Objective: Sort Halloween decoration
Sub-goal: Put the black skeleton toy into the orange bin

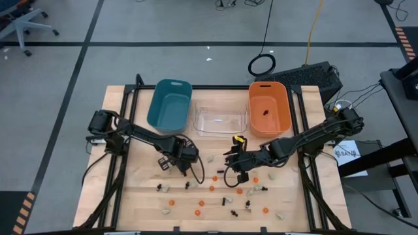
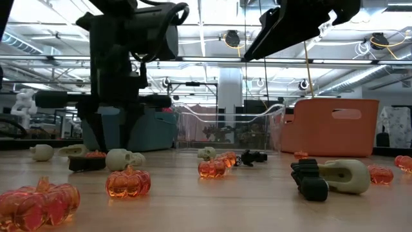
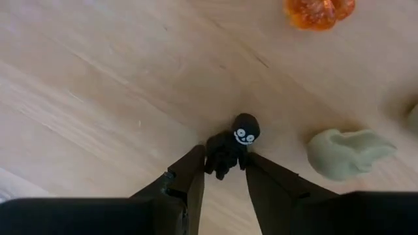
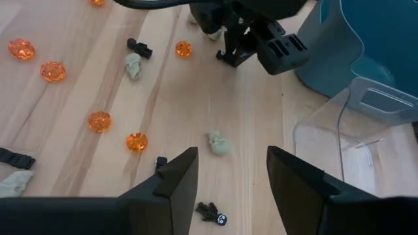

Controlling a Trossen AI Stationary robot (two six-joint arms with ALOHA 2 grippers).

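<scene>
Grey floor with dark tape lines surrounds the wooden desk (image 1: pixel 130 196), at whose far edge stand a teal bin (image 1: pixel 169 104), a clear bin (image 1: pixel 221 121) and an orange bin (image 1: pixel 269 108) side by side; one dark trinket (image 1: pixel 266 111) lies in the orange bin. Scattered over the near half of the desk are the Halloween decorations: small orange pumpkins (image 2: pixel 128 182), pale skulls (image 2: pixel 122 158) and black spidery figures (image 4: pixel 212 213). The left gripper (image 1: pixel 181 168) is low over the desk in front of the teal bin, and its fingers (image 3: pixel 186 179) stand part open around a black figure with a grinning white face (image 3: pixel 234 145), with a pale skull (image 3: pixel 349 153) and an orange pumpkin (image 3: pixel 319 11) lying near. The right gripper (image 1: pixel 233 171) hangs over the middle of the desk in front of the clear bin, its fingers (image 4: pixel 177 175) spread apart with nothing between them, above a pale skull (image 4: pixel 219 143).
</scene>
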